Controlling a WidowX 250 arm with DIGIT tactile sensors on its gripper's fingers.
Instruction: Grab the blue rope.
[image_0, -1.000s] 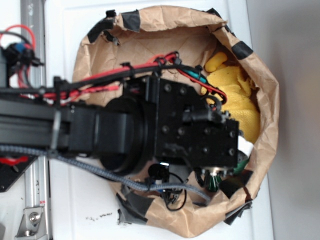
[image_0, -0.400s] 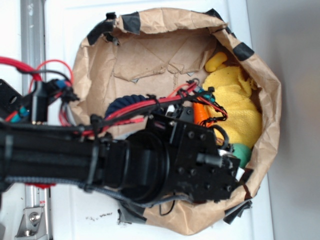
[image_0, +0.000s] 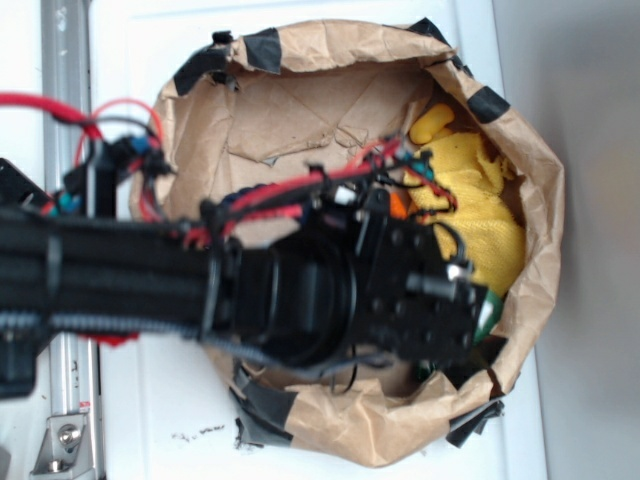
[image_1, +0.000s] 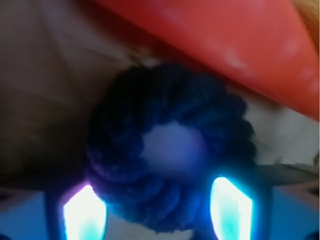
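From the exterior view I note the arm has shifted up and slightly right since the previous frame; it now hides the blue rope that showed a moment ago inside the paper bag. The wrist view shows the rope as dark navy twisted strands curled into a loop, blurred, lying between the gripper fingertips, below an orange object. Fingers stand apart; contact I cannot tell
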